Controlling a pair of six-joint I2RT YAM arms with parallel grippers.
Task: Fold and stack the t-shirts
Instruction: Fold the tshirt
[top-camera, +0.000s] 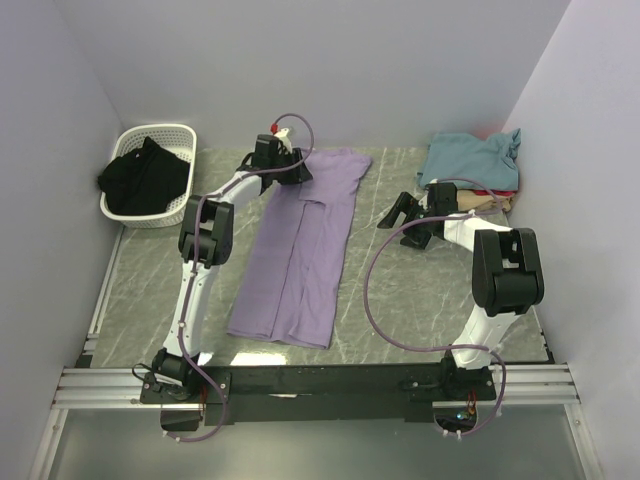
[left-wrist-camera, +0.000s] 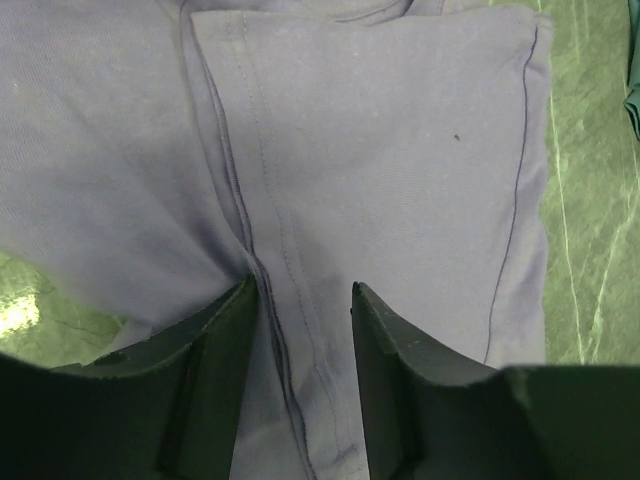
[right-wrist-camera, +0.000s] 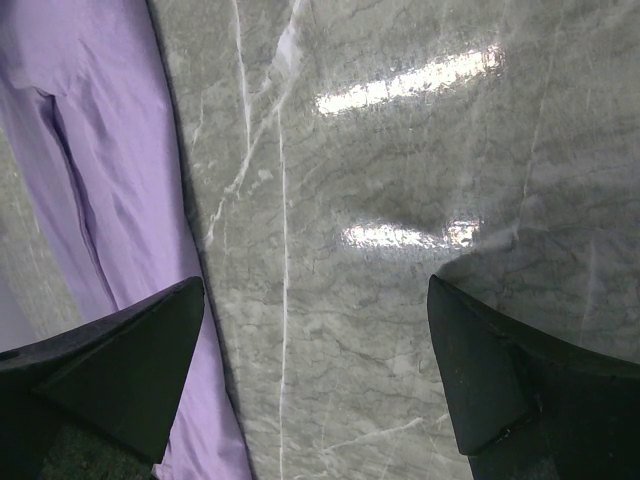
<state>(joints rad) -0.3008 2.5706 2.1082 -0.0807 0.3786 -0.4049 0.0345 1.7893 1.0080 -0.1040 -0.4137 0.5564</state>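
Black fingers (left-wrist-camera: 215, 370) of the left pincer (left-wrist-camera: 304, 290) are seen closest, pressed down on the lavender t-shirt (left-wrist-camera: 400, 150). They are held partly apart, with a stitched seam and a soft ridge of the cloth lying between them; the cloth is not clamped. A folded edge with a line of stitching is seen to one side, and green-grey marble beyond it.

From above, the lavender shirt is shown laid out as a long narrow strip down the middle of the tabletop (top-camera: 400, 300), between the two arms, its sides folded in toward the centre. The left pincer is placed at the strip's far end.

The right pincer (right-wrist-camera: 315, 290) is held wide apart above bare marble, with nothing between its fingers; the lavender shirt's edge is seen just beside one finger.

At the far right corner a teal t-shirt (top-camera: 470, 158) is heaped loosely on a red t-shirt (top-camera: 495, 192) and a tan t-shirt (top-camera: 505, 203), of which only slivers are shown. At the far left a white basket (top-camera: 155, 128) is set, with a black garment (top-camera: 145, 175) draped in it and over its rim.
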